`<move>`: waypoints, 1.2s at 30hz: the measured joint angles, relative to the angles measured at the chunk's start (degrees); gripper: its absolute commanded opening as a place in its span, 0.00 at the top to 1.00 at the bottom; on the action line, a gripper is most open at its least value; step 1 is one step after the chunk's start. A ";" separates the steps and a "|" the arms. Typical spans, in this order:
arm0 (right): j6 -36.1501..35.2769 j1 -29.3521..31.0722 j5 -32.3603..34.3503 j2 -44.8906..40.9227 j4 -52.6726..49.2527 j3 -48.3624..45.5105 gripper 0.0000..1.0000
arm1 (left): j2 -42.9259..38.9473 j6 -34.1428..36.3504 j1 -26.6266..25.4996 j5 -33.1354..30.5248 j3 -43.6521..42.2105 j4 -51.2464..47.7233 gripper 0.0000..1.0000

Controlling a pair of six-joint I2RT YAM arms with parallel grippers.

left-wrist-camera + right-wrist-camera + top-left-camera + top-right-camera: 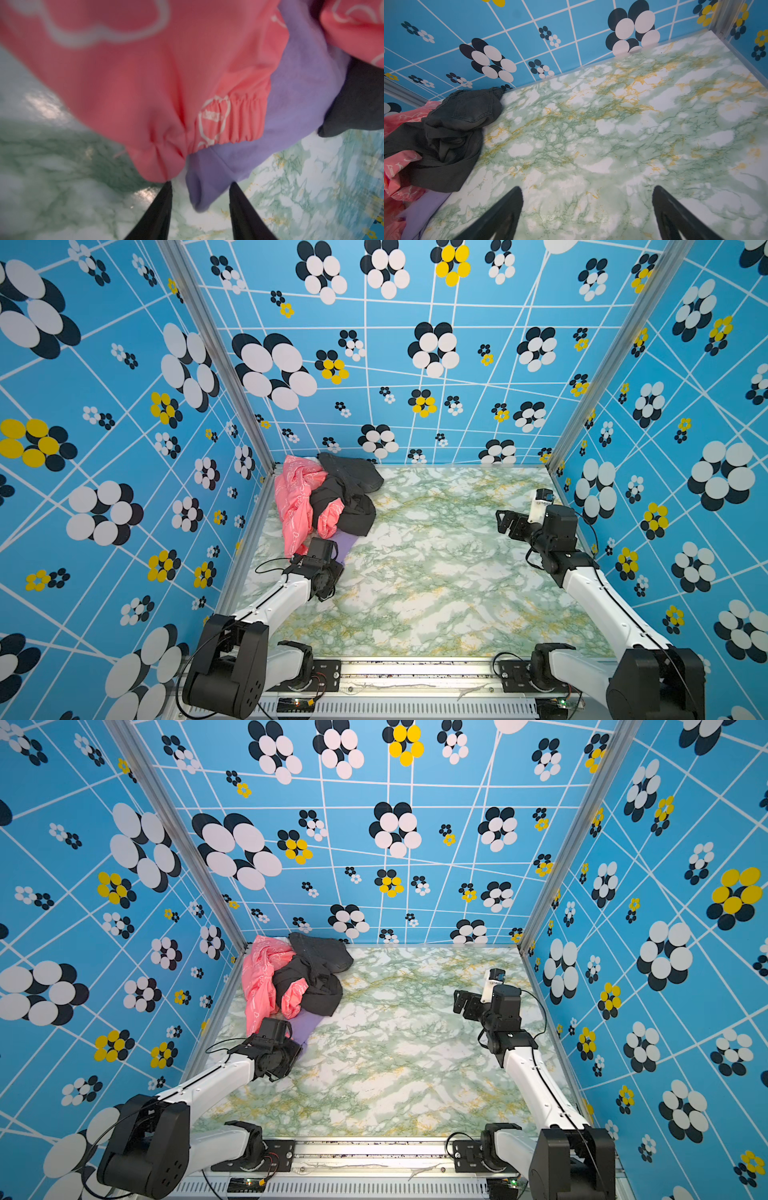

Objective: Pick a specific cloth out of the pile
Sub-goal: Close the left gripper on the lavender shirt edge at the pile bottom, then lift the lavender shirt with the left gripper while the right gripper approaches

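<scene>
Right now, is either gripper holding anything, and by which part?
Nothing held yet. The left gripper straddles a loose corner of the lilac cloth, jaws apart, a gap showing on one side. The right gripper is open over the table.

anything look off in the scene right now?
Nothing damaged or spilled. One concern: the pink cloth drapes over the lilac cloth, its gathered hem hanging by one finger of the left gripper, so it may get pinched too.

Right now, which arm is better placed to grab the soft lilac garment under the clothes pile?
Left. The left gripper brackets a corner of the soft lilac garment; the right gripper hangs open over green marbled table, far off.
</scene>
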 measured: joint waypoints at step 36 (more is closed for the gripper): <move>-22.12 11.89 -14.69 -0.92 -1.38 -1.77 0.01 | -6.49 3.78 1.53 0.87 9.01 6.01 1.00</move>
